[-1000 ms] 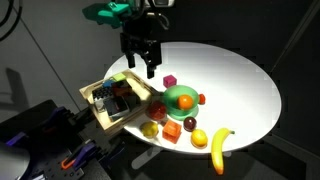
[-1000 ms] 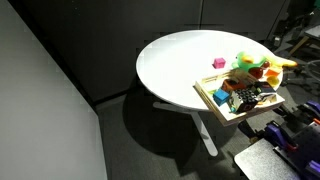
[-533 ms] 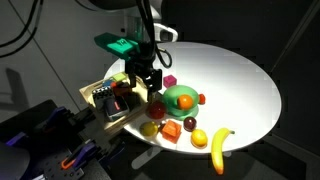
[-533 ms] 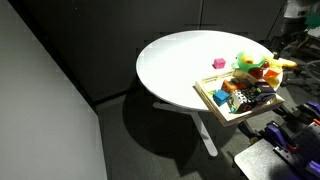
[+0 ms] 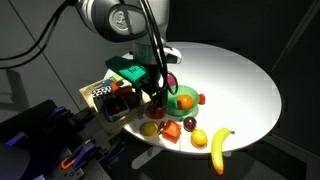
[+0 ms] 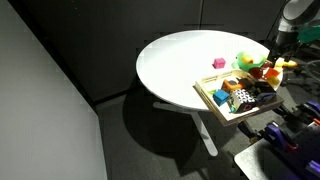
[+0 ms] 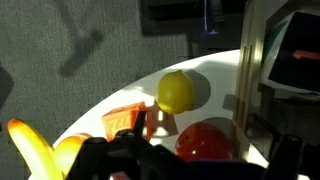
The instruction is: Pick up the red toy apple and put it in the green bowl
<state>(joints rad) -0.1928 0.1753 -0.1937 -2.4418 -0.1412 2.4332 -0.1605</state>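
"Where's the apple (image 7: 205, 143)?"
"On the table (image 5: 240, 80), right under the jaws. They're spread above it, nothing pinched yet."
"And the bowl (image 5: 180, 91)?"
"Just beside the apple."

The white table (image 5: 240, 80) is brightly lit, with dark surroundings in both exterior views. The wrist view shows soft focus, hard shadows and a blurred foreground.

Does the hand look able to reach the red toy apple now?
Probably yes. In the wrist view the red toy apple lies below the fingers of the open hand, and only the gripper hides part of it; nothing stands in the way.
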